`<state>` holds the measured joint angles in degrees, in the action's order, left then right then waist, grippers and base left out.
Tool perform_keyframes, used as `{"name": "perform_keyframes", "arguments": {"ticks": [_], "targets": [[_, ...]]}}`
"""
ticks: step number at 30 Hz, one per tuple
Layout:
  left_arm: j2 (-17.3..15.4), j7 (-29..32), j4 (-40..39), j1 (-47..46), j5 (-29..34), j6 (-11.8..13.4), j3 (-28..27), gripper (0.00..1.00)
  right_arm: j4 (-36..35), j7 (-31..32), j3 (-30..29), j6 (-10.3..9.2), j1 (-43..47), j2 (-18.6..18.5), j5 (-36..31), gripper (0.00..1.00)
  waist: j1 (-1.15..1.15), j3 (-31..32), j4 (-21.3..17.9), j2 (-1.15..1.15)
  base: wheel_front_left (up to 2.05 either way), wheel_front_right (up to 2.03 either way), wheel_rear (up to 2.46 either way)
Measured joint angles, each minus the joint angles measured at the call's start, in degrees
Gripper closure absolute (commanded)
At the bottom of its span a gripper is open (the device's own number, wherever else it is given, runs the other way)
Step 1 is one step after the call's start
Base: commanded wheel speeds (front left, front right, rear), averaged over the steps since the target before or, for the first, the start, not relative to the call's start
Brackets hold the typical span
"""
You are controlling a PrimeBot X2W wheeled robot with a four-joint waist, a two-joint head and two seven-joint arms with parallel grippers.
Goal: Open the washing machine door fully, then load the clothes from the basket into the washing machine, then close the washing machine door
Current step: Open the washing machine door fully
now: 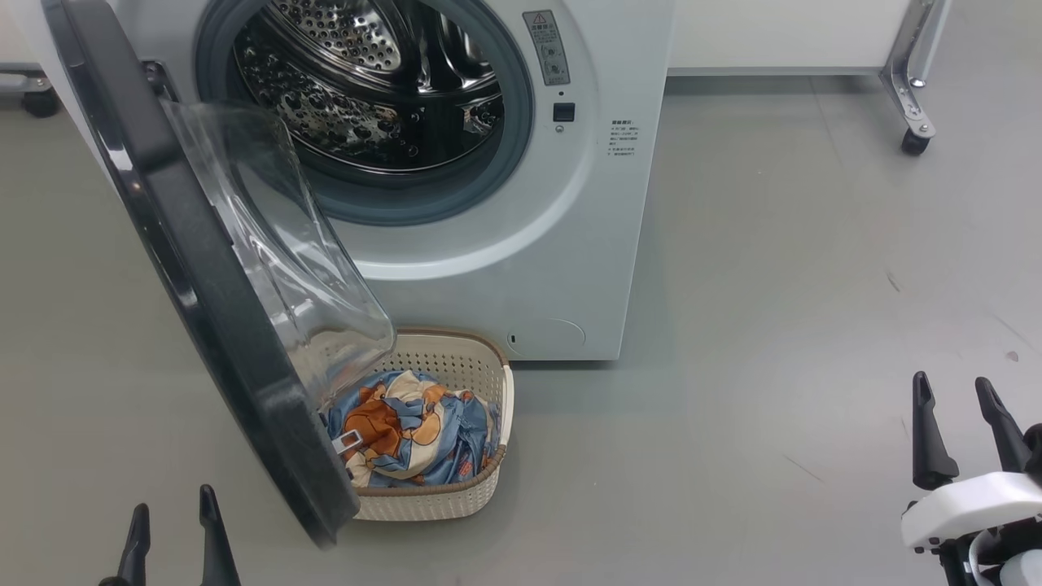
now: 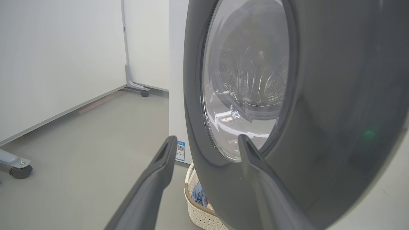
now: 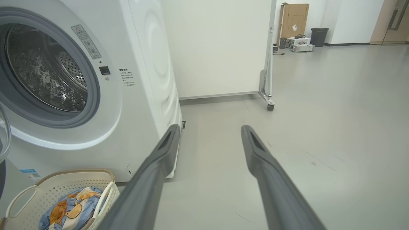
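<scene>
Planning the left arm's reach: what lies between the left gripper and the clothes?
The washing machine door stands between left gripper and clothes, per head view.

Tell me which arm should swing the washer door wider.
Left, probably. The left gripper stands open right beside the washing machine door, its rim looming close in the left wrist view. The right gripper is open too, but far off over bare floor.

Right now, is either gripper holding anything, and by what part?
Nothing held. Left gripper and right gripper are both open and empty; clothes lie in the basket.
</scene>
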<state>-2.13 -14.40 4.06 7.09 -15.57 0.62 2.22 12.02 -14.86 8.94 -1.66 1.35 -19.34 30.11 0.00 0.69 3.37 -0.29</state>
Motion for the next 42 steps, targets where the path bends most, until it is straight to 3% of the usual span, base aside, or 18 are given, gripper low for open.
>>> {"name": "perform_keyframes", "arguments": {"ticks": [7, 23, 42], "targets": [[0.01, 0.0, -0.05, 0.31, 0.0, -0.03, -0.2, 0.0, -0.71, 0.0, -2.86, 0.18, 2.12, 1.67, -2.9, 0.0, 0.0, -0.45, -0.77, 0.0, 0.0, 0.0, 0.0], [0.01, 0.0, 0.05, 0.3, 0.07, -0.29, -0.04, 0.0, -1.45, 0.0, -6.95, 4.2, 3.4, 5.12, -7.22, 0.0, 0.0, -0.35, -0.4, 0.0, 0.0, 0.0, 0.0], [0.01, 0.0, 0.07, 0.3, 0.1, -0.54, -0.02, 0.0, -1.44, 0.0, -10.45, 6.47, 4.42, 8.2, -10.49, 0.0, 0.0, -0.19, -0.11, 0.0, 0.0, 0.0, 0.0]]}}
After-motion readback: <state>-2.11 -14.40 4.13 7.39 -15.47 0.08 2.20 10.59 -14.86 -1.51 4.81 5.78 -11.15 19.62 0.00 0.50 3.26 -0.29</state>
